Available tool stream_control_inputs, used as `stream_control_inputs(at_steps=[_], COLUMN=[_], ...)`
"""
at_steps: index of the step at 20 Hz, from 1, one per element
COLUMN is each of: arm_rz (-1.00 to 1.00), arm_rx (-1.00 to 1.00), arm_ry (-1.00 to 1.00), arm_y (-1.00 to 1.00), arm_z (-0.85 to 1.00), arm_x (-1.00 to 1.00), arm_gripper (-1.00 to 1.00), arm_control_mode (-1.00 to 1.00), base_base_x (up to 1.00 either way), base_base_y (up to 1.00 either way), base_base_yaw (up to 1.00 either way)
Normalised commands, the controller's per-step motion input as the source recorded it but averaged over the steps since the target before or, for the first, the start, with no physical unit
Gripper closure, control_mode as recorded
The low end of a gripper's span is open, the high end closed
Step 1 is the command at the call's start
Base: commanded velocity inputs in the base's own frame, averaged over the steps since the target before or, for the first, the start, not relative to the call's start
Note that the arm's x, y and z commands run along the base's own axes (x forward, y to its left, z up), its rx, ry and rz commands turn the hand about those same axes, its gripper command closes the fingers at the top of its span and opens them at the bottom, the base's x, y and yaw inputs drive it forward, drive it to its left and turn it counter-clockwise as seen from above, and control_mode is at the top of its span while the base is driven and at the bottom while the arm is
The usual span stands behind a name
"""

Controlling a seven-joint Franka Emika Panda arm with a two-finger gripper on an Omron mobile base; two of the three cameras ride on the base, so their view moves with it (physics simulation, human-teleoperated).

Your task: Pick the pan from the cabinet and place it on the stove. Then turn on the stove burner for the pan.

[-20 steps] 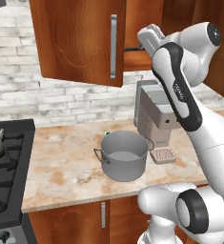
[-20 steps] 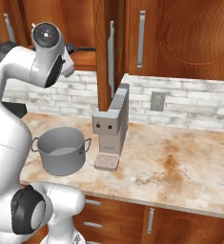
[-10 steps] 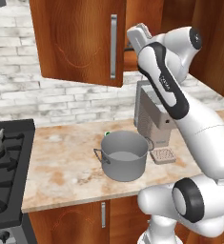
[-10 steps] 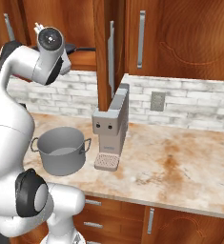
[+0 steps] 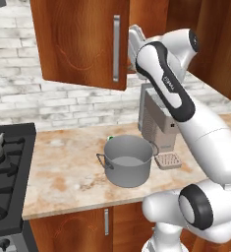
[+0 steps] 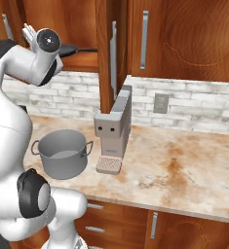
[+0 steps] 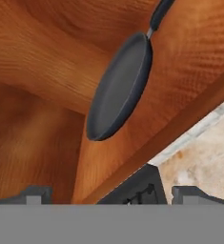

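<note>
Reach into the cabinet [image 5: 82, 44]: the pan [image 7: 120, 86] lies on the shelf inside, ahead of the raised gripper [image 7: 106, 193], not yet touched. Its handle [image 7: 160, 12] points away from the gripper, so the near rim comes first. The gripper's jaws stand wide apart, empty. Stove [image 5: 6, 177] waits at far left.
</note>
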Motion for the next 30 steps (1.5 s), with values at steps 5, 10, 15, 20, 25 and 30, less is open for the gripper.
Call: stream_control_inputs(at_steps=[5, 10, 15, 20, 25, 30], arm_rz=[0.20, 0.15, 0.13, 0.13, 0.12, 0.12], arm_rx=[0.00, -0.02, -0.02, -0.02, -0.01, 0.00], arm_ry=[-0.02, -0.08, -0.08, -0.06, -0.01, 0.00], arm_y=[0.40, 0.51, 0.57, 0.57, 0.65, 0.72], arm_z=[0.00, 0.02, 0.02, 0.02, 0.00, 0.00], arm_x=[-0.55, -0.70, -0.72, -0.66, -0.48, -0.25], arm_gripper=[-1.00, -1.00, -1.00, -1.00, -1.00, -1.00], arm_control_mode=[-1.00, -1.00, -1.00, -1.00, -1.00, -1.00], base_base_x=[0.00, 0.00, 0.00, 0.00, 0.00, 0.00], base_base_y=[0.00, 0.00, 0.00, 0.00, 0.00, 0.00], base_base_yaw=[0.00, 0.00, 0.00, 0.00, 0.00, 0.00])
